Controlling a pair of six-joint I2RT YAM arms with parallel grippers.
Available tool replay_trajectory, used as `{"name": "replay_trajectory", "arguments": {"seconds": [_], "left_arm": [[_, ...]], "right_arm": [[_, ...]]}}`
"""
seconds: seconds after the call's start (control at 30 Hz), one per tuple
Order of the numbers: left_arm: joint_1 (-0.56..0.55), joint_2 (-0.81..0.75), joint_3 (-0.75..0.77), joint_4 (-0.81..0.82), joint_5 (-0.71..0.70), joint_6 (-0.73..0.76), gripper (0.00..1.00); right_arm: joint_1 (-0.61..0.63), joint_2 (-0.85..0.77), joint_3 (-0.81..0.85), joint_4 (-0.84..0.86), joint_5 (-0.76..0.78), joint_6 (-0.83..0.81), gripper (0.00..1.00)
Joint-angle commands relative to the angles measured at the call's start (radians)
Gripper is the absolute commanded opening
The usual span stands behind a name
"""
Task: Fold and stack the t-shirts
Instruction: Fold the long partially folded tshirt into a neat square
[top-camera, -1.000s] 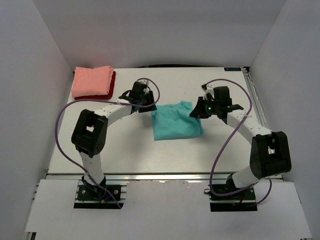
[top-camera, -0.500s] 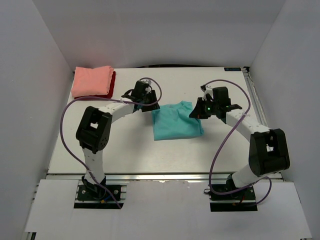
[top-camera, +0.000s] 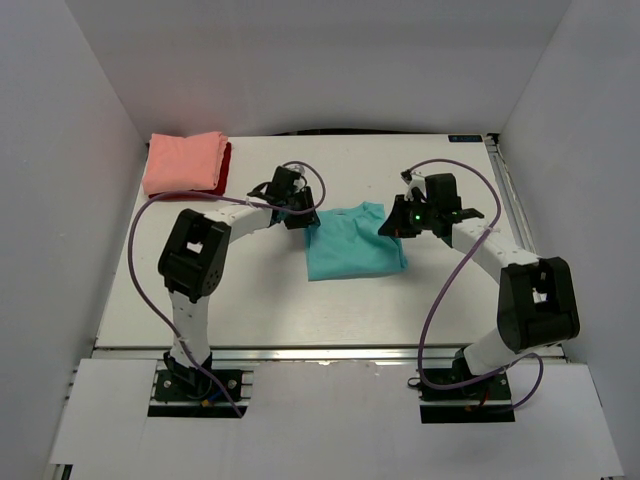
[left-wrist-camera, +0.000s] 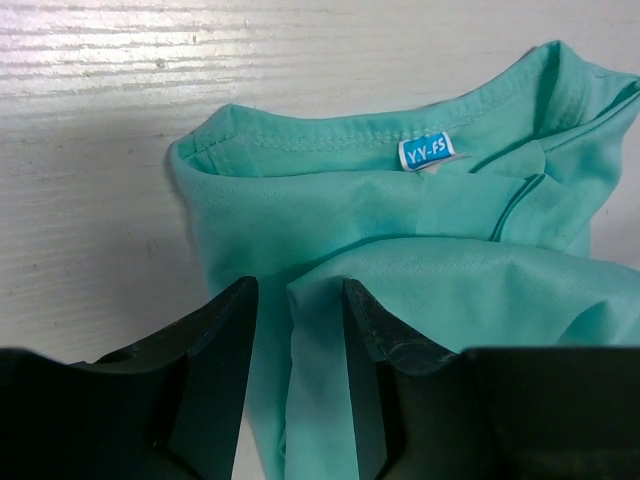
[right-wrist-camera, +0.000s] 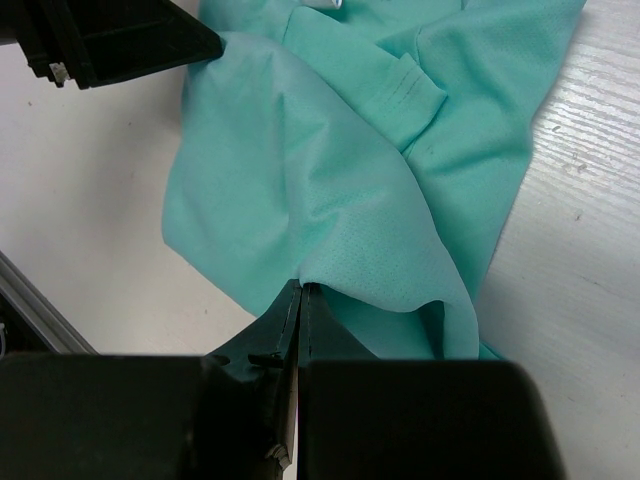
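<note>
Left jaws narrowly apart, teal t-shirt (left-wrist-camera: 420, 200) fold between | right jaws pinched on its edge

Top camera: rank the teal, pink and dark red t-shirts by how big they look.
1. teal t-shirt: largest, spread loosely.
2. pink t-shirt: smaller, folded.
3. dark red t-shirt: only an edge shows under the pink one, so its real size cannot be judged.
</note>
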Motion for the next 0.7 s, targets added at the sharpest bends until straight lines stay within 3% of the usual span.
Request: {"name": "replay_trajectory", "arguments": {"seconds": [0.0,0.23,0.27,0.33,0.37,0.67], "left_arm": [[-0.007,-0.015,0.022,0.007,0.018,-0.006,0.50],[-0.016,-0.008,0.050,0.004,0.035,-0.007,0.38],[-0.018,-0.006,0.059,0.003,0.042,-0.007,0.32],[-0.021,-0.001,0.065,-0.006,0.051,-0.007,0.06],[-0.023,-0.003,0.068,-0.011,0.053,-0.006,0.00],[-0.033,-0.236,-0.033,-0.071,-0.066,0.029,0.00]], "right_arm": [[0.004,0.012,0.043,0.039,-0.020,-0.006,0.00],[0.002,0.018,0.037,0.044,-0.020,-0.006,0.00],[0.004,0.020,0.037,0.042,-0.020,-0.005,0.00],[0.004,0.020,0.037,0.045,-0.019,-0.006,0.00],[0.002,0.023,0.038,0.044,-0.019,-0.006,0.00],[0.004,-0.049,0.032,0.028,-0.020,0.006,0.00]]}}
